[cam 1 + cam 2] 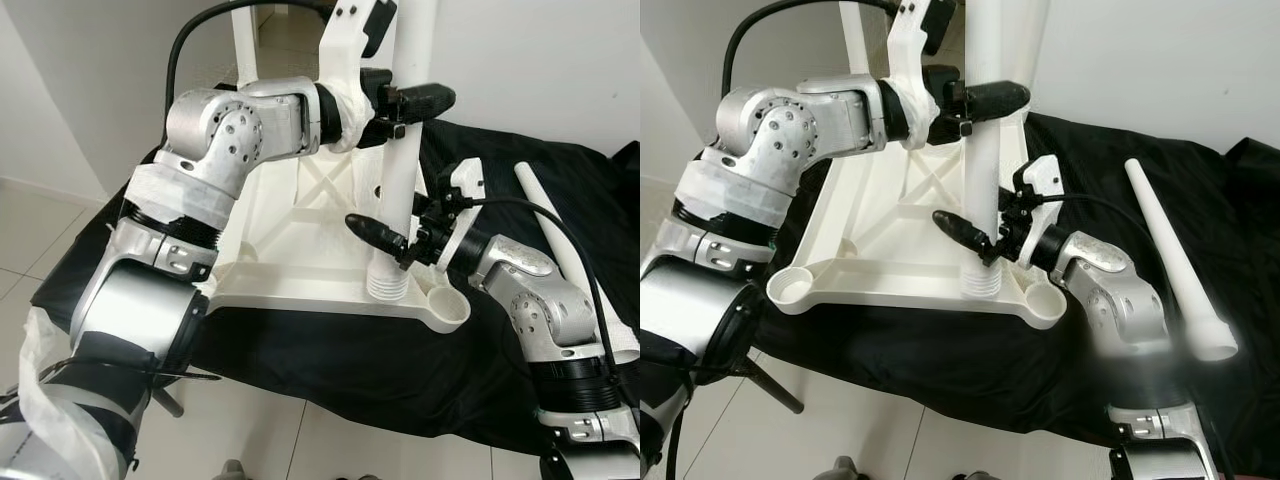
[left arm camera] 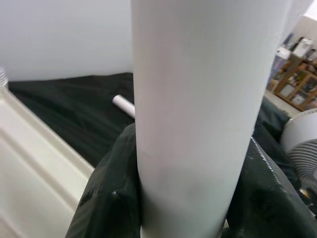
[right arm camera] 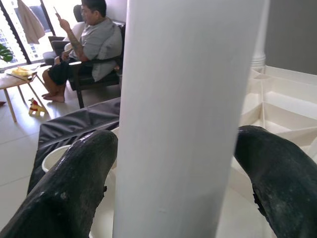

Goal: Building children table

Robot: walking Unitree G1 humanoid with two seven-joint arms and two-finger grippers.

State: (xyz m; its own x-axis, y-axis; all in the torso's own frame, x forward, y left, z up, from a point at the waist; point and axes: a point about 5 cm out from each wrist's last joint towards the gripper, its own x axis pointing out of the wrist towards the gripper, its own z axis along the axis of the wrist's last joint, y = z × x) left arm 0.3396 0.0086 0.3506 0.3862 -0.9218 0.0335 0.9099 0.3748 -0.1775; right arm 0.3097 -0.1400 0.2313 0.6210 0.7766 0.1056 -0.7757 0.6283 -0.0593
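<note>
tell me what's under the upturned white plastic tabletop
A black cloth lies under the upturned white plastic tabletop, spreading out past its edges. Whatever supports the cloth beneath is covered and cannot be seen.

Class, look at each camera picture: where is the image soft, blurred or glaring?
Right eye view: the loose table leg goes hazy at its wide end. Left wrist view: the upright leg is soft, too near the lens. Right wrist view: bright windows behind the seated person.

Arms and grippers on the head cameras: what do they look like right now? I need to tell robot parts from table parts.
Both arms are silver metal with rounded joint housings, black bands and white wrap at some joints. The left arm carries a black cable looping from its elbow; a thinner black cable runs along the right arm. White wrist brackets lead to each gripper, left gripper and right gripper, with long, rounded black fingers.
</note>
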